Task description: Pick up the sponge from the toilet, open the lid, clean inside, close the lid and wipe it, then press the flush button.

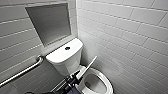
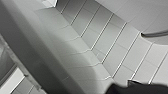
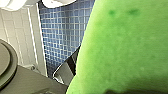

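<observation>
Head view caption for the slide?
Robot arm at the half-raised lid of the toilet, flush button behind it.

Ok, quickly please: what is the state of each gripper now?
Left gripper: at the half-raised lid's edge; grip cannot be told.
Right gripper: closed, holding the green sponge.

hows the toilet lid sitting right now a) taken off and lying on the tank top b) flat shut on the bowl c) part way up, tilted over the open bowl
c, the lid stands tilted above the open bowl of the toilet.
</observation>
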`<state>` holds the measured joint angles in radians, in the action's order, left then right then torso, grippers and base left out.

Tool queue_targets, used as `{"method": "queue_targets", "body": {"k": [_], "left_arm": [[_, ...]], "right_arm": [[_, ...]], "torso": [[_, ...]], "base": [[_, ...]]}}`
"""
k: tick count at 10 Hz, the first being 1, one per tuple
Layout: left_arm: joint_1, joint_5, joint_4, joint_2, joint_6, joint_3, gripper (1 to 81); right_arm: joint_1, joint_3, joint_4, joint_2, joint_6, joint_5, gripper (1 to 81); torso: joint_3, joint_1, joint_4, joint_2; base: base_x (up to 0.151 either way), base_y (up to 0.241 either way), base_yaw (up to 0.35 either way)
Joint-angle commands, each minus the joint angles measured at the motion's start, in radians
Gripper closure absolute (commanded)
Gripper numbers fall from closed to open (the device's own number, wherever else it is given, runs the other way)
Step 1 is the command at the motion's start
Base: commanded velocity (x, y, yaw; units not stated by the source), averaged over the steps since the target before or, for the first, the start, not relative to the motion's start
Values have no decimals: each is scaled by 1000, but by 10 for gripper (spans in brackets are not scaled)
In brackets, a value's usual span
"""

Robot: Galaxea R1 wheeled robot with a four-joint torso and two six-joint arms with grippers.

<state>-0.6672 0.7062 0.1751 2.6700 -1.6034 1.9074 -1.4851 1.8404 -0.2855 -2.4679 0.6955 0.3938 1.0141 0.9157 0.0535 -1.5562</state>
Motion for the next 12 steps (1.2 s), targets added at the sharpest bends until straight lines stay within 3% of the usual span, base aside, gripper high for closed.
{"method": "queue_targets", "body": {"k": [1, 9, 12], "left_arm": [[140, 42, 18, -19, -13, -27, 10], [166, 119, -20, -135, -35, 4, 10], [116, 110, 91, -171, -52, -28, 10]], "right_arm": [[2, -34, -3, 33, -2, -39, 811], [-30, -64, -14, 47, -10, -18, 811], [-30, -70, -14, 53, -11, 0, 811]], "torso": [[0, 0, 0, 0], [0, 0, 0, 0], [0, 0, 0, 0]], "base": [[0, 0, 0], [0, 0, 0], [0, 0, 0]]}}
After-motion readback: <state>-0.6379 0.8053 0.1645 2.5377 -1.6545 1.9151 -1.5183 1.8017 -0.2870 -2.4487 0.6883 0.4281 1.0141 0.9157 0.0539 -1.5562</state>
